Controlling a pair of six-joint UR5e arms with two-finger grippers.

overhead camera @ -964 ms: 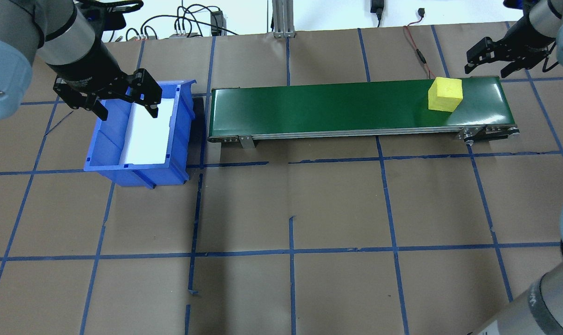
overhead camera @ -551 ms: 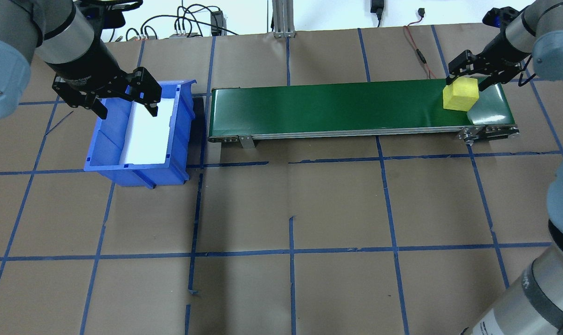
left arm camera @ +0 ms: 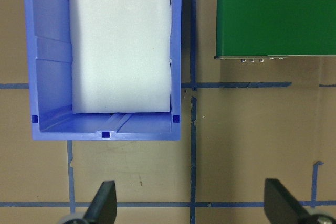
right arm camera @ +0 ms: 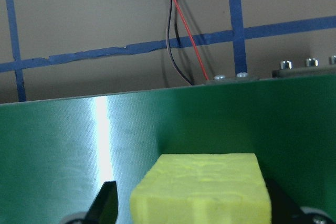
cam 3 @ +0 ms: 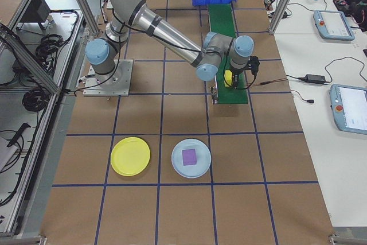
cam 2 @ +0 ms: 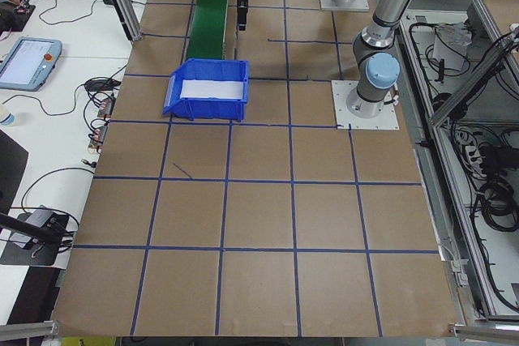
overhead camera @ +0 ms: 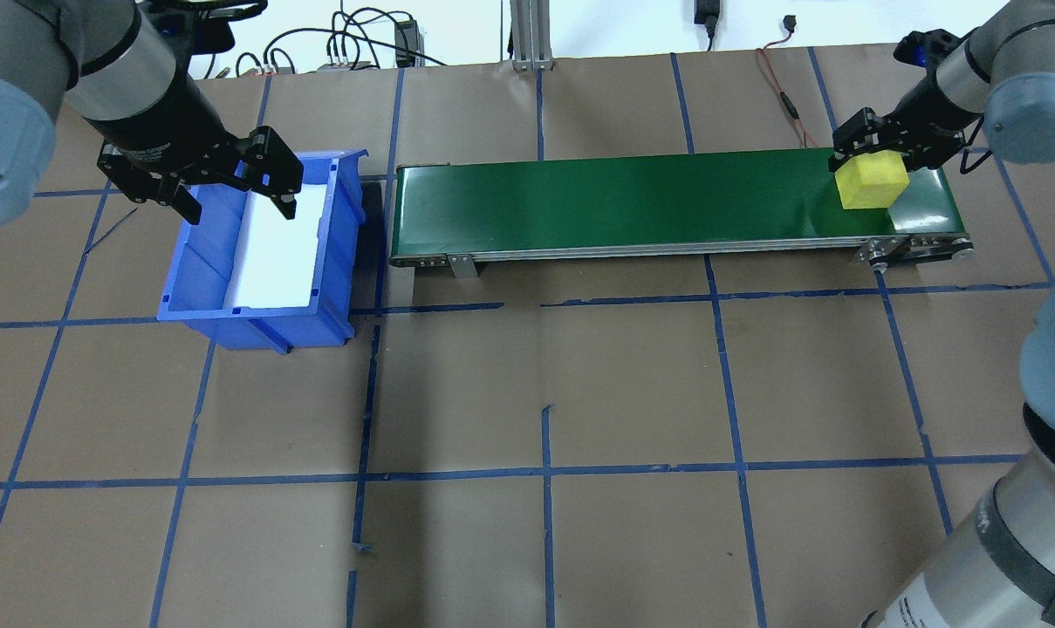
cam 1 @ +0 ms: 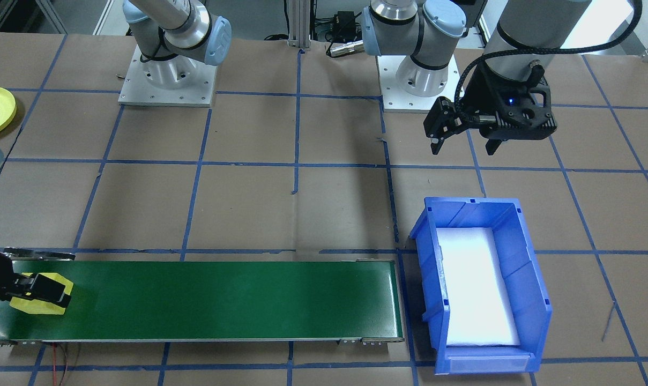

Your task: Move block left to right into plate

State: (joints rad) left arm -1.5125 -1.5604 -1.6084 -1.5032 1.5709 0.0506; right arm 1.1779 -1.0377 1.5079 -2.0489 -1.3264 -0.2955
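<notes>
Right gripper is down on the yellow block at the right end of the green conveyor. In the right wrist view the block sits squarely between the two fingers, which stand just off its side faces with a sliver of belt showing on the near side. Judgement: gripper open around the block, not yet clamped; firm contact cannot be confirmed.

Block location: on the belt, at roughly 3 o'clock in the overhead view, near the conveyor's end roller. It is close to a cube, so no long axis governs the grasp.

Key relation: the block lies directly below and between the right gripper's fingers, so closing is all that remains before a lift. The right arm is the nearer by far.

Yellow plate lies on the worktop well apart from the conveyor, on the robot's side, beside a pale blue plate carrying a purple block. Placement must go to the yellow one.

Left gripper hangs open and empty above the blue bin, at 9 o'clock overhead.
</notes>
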